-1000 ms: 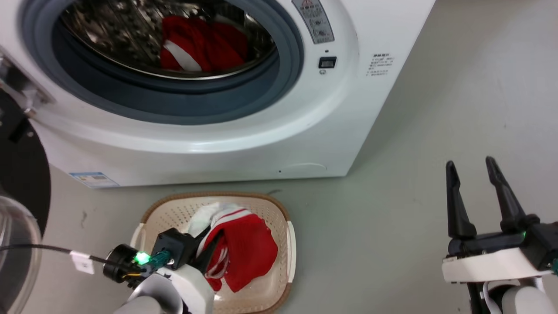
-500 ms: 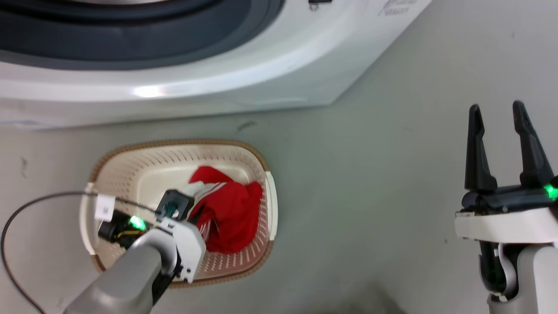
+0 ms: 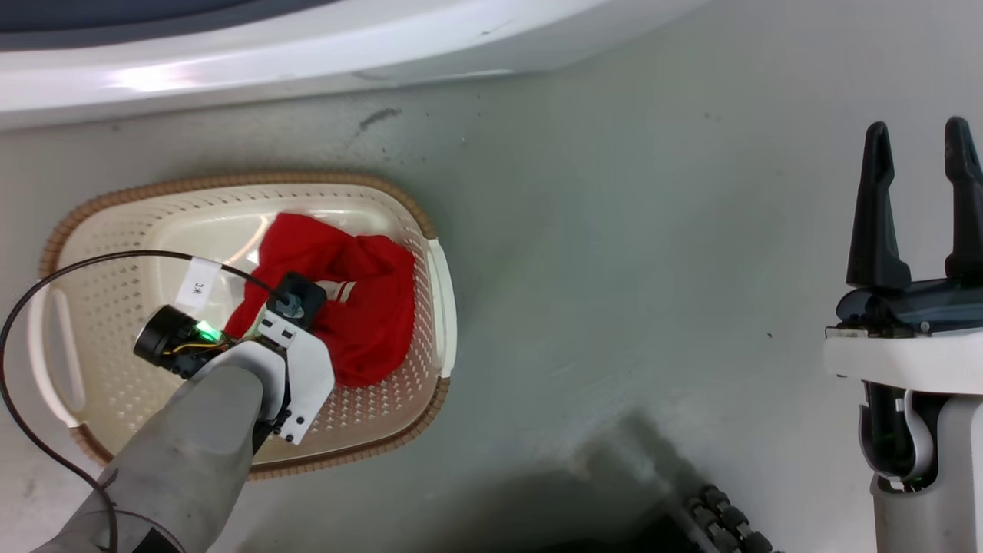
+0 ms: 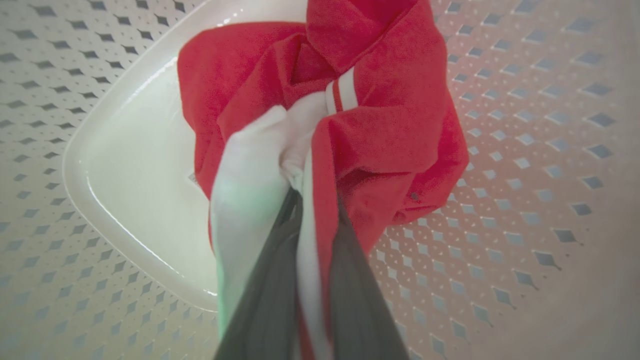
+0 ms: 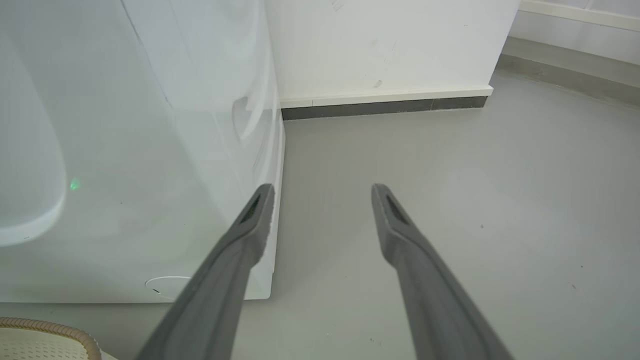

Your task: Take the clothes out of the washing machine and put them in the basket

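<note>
Inside the basket (image 3: 230,181), toward its 3 o'clock side, the clothes (image 3: 369,307) are seen bunched in a red heap with white stripes. A fold of white and red trim is pinched between the narrow-set fingers of the left gripper (image 4: 316,200), which is reached down into the basket from 7 o'clock in the head view. The rest of the cloth is spread beyond the fingertips and appears to be resting on the basket bottom, though contact cannot be confirmed.

Over at 3 o'clock, the right gripper (image 3: 918,138) is held above bare floor (image 3: 614,269), with its fingers spread wide and nothing between them. The washing machine (image 3: 307,46) is glimpsed as a white curve at 12 o'clock, and whether more laundry is left inside cannot be told.

By judgement, the carry is done and the drop is nearly there. The grip has yet to be released, and the arm has yet to be lifted clear of the rim.
</note>
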